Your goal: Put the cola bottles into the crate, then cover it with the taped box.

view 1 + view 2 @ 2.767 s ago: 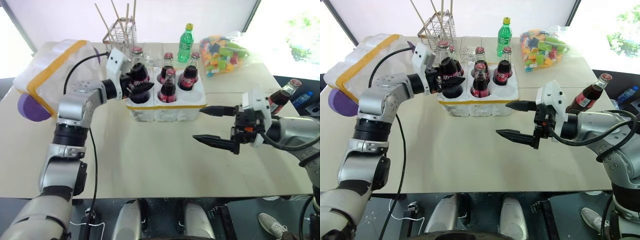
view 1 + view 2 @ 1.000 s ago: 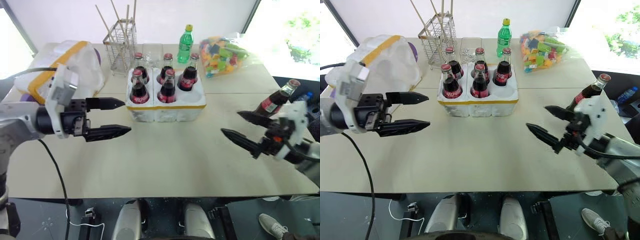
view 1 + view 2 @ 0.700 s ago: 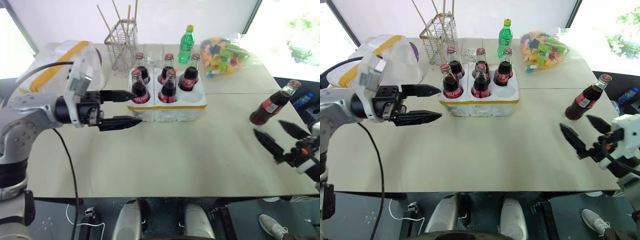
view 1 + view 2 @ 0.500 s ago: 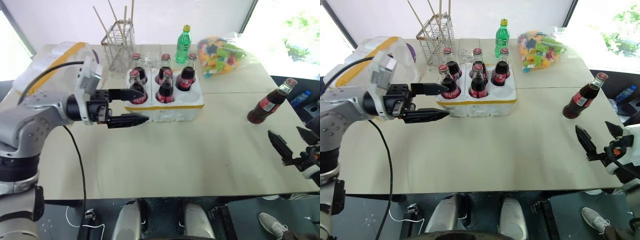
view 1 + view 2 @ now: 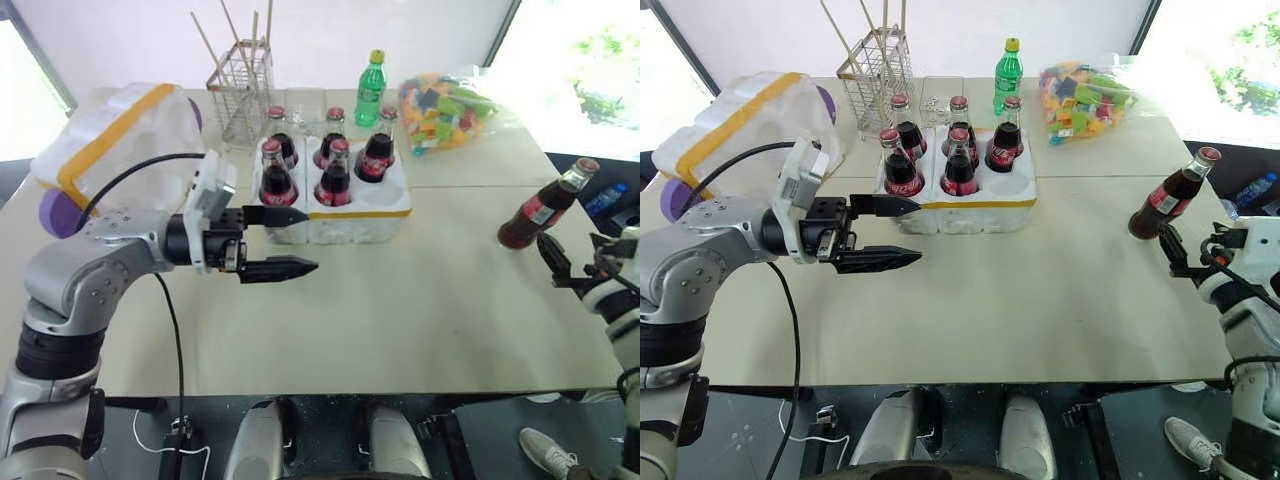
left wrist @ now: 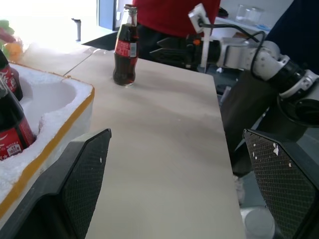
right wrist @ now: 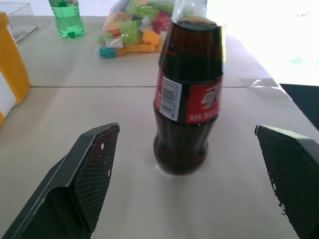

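Note:
The crate [image 5: 392, 211], a low white foam tray with a yellow band, stands mid-table and holds several cola bottles [image 5: 332, 172]; its front right hole is empty. One more cola bottle [image 5: 541, 206] stands alone near the table's right edge. My right gripper [image 5: 575, 262] is open just on the near side of that bottle, which stands centred between its fingers [image 7: 94, 164] without being touched. My left gripper [image 5: 310, 240] is open and points right, in front of the crate's left part. The taped box [image 5: 120, 140] lies at the far left.
Behind the crate stand a wire rack with sticks [image 5: 243, 85], a clear little tray [image 5: 305, 100] and a green bottle [image 5: 371, 88]. A bag of coloured pieces [image 5: 450, 108] lies at the back right. A person in red [image 6: 169, 15] stands past the table's right edge.
My right gripper has swung out to the right and now sits open just short of the lone bottle. My left gripper has let go of a bottle in the crate's front left hole and drawn back toward the near side. The right one stayed open; the left one has opened.

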